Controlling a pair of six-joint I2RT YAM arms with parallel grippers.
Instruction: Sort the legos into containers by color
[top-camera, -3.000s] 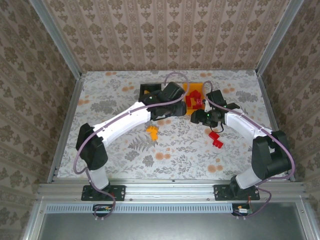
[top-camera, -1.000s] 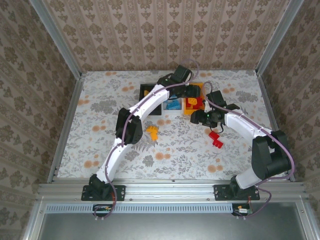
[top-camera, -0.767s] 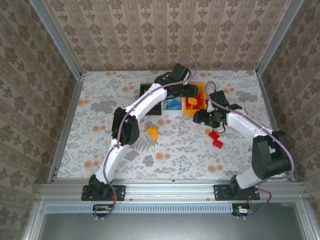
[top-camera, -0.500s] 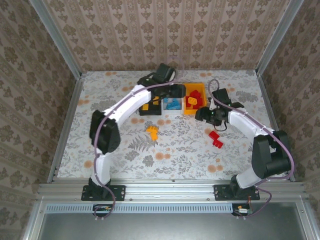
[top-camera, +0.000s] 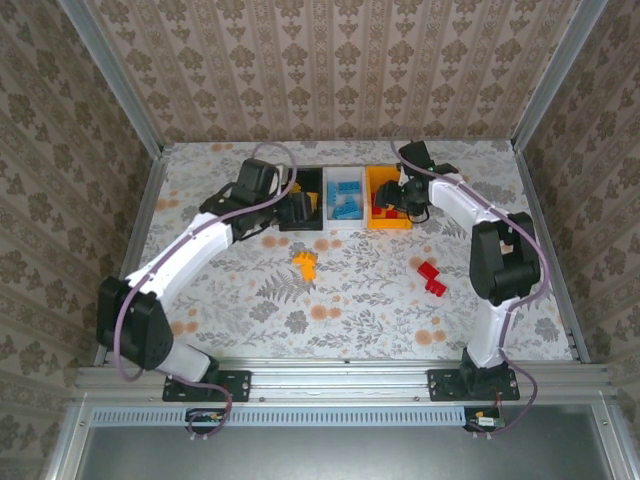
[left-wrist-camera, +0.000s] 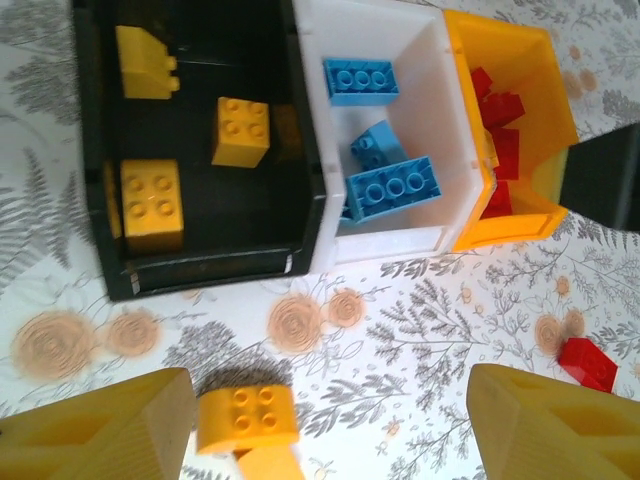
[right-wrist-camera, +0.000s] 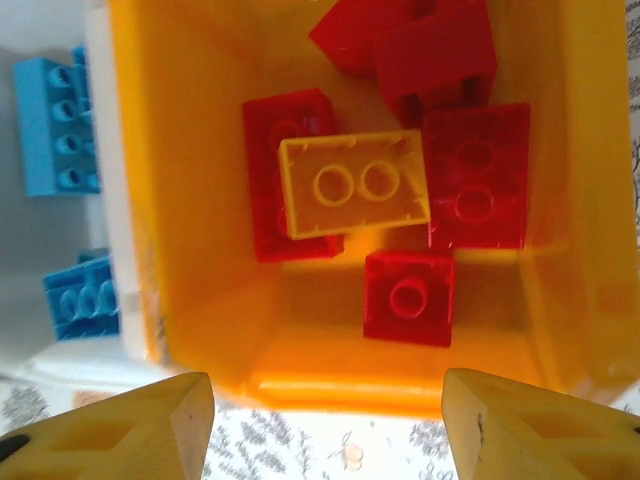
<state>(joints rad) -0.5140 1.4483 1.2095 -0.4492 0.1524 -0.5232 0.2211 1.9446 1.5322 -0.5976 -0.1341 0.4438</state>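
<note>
- Left jaws open, empty; left arm stretched toward the black bin (3 yellow bricks inside).
- Right jaws open, empty; right arm hooked over the orange bin.

L bin, mid bin & R bin joined in a row, far-centre of surface. 3 legos in L bin, several in mid, a pile in R w/ top brick lying across it. Loose cluster on surface before L bin; second cluster front-right of R bin.
</note>
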